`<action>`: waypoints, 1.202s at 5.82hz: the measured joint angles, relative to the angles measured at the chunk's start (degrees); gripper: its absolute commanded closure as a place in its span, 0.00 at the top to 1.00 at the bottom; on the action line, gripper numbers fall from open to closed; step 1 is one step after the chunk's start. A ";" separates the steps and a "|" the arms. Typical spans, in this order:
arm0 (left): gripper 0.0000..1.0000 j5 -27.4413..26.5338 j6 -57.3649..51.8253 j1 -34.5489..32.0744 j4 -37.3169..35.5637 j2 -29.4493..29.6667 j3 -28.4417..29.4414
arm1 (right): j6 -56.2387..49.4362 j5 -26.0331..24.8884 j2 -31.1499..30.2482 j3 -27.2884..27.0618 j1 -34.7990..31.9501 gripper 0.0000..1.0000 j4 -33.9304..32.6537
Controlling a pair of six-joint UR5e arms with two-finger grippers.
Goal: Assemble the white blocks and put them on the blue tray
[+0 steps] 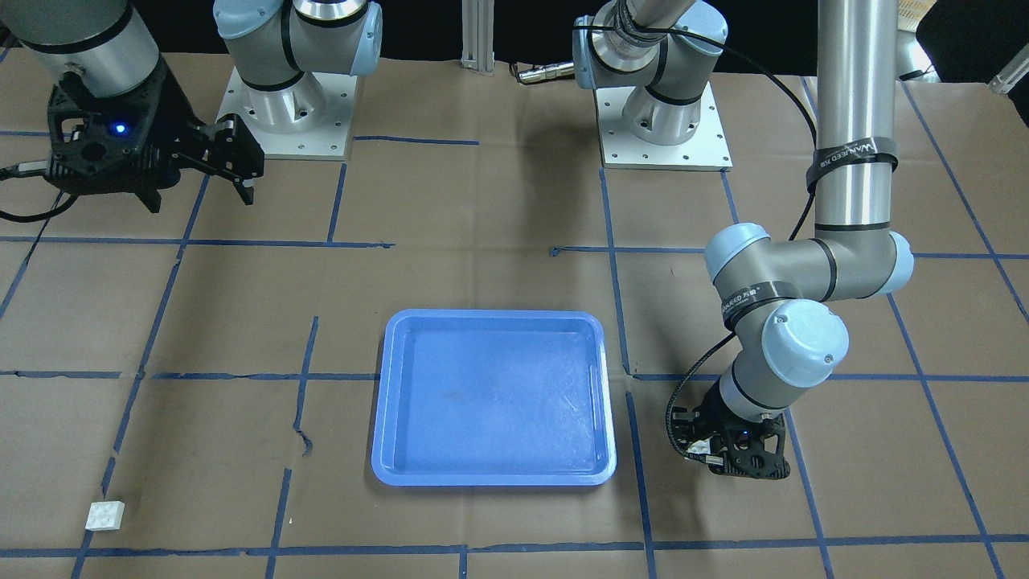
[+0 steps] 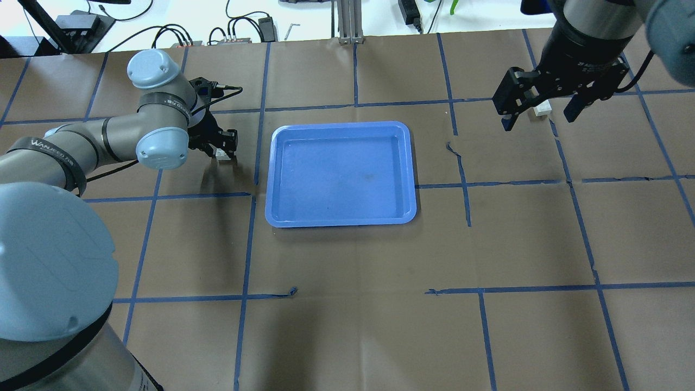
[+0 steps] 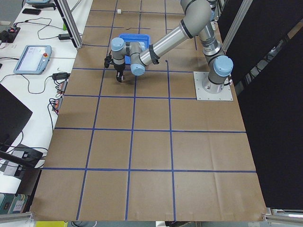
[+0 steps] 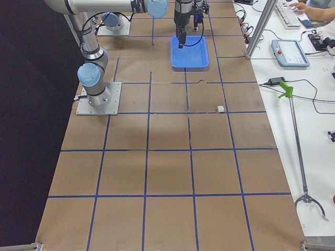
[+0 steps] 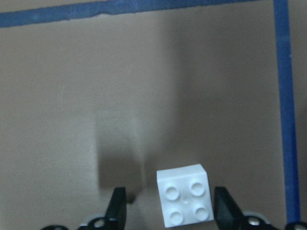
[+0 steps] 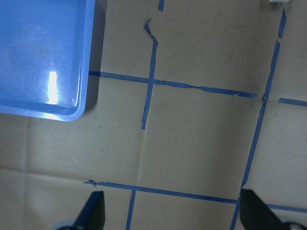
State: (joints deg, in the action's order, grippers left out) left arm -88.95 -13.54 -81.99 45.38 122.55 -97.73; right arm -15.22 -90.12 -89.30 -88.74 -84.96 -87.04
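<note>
Where the front-facing view looks down on creased brown paper [image 1: 482, 201] gridded with blue tape [image 1: 609, 241], the glossy, round-cornered blue tray [image 1: 492, 315] sits centrally, and 1 white block [image 1: 105, 515] lies well apart from it. A strap [image 1: 852, 153] reads "WANJEED". Overhead view: right gripper [image 2: 537, 114] spread wide, holding nothing. Left wrist view: left gripper [image 5: 169, 203] parted around the other white block [image 5: 184, 201], smooth plastic, 4 round studs, resting unclamped on the paper
</note>
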 measured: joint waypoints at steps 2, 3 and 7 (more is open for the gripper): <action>0.07 -0.05 -0.43 0.04 -0.01 -0.55 0.36 | -14.53 0.13 2.75 0.13 5.97 1.00 -0.33; 0.07 -0.04 -1.86 -0.58 0.32 -2.17 0.64 | -18.68 0.13 5.19 0.35 7.65 1.00 -3.42; 0.09 -0.18 -15.44 -16.85 1.65 -7.45 -0.03 | -34.70 0.10 18.12 1.98 9.56 1.00 -20.30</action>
State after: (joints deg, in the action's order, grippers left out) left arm -89.13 -28.98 -98.84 47.02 115.11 -97.76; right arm -49.92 -90.02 -71.17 -86.76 -75.40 -107.34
